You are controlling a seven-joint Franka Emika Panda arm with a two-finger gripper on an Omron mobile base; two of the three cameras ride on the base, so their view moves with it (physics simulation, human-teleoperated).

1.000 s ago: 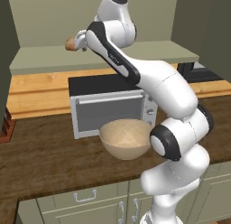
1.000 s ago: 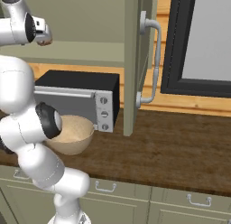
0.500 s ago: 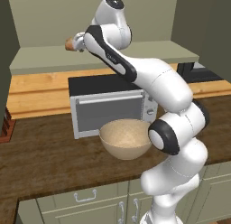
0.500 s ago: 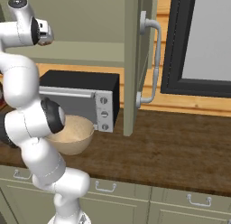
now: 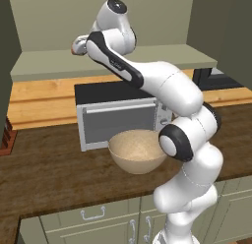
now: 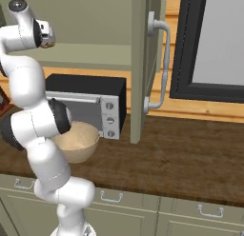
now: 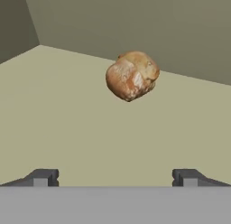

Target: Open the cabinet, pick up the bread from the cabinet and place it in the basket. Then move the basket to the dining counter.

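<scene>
The bread [image 7: 132,75], a small tan-brown lump, lies on the plain green shelf [image 7: 67,128] of the cabinet, whose door [image 6: 138,63] stands swung open. My gripper [image 7: 115,178] is up at shelf height, open, with the bread straight ahead of its fingertips [image 7: 43,177] and some way beyond them; nothing is between them. In the left base view the gripper [image 5: 78,44] is at the shelf's left part. The speckled beige basket [image 5: 138,150] sits on the wood worktop in front of the microwave, below my arm. The dining counter is out of view.
A black and silver microwave [image 5: 118,115] stands under the shelf, behind the basket. The open door's long silver handle [image 6: 159,63] sticks out to the right of my arm. A dark-framed window [image 6: 209,44] lies further right. Green drawers [image 5: 93,216] run under the worktop.
My arm's upper links have shifted slightly left while the hand stays at the shelf. The gripper stays open and the bread has not moved.
</scene>
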